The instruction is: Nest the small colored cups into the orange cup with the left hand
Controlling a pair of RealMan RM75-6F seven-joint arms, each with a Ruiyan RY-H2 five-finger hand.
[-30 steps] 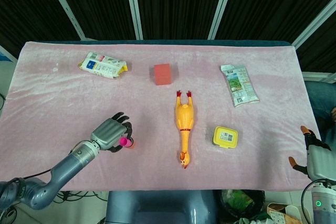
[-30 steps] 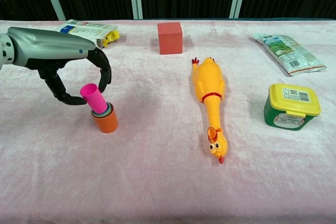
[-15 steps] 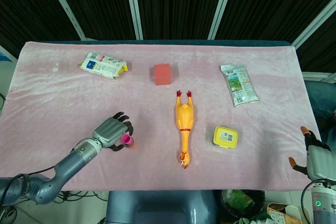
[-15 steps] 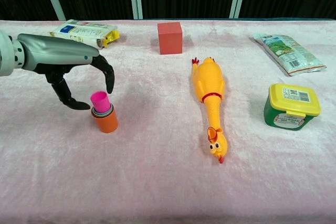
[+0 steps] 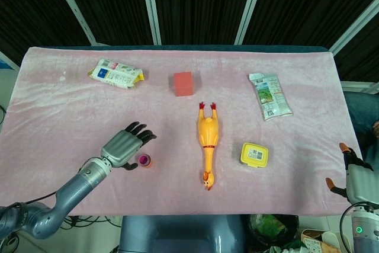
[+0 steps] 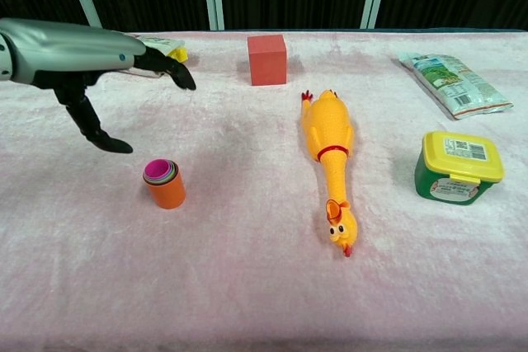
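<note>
Orange cup [image 6: 167, 191] w/ pink cup [image 6: 158, 171] nested inside stands nr table's [image 6: 247, 286] front-left; left hand [image 6: 78, 47] above, fingers spread, empty.

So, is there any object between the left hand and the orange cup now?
Nothing visible is. The left hand hovers open above and behind the orange cup, with only bare pink cloth between them; the rubber chicken lies well off to the side.
</note>
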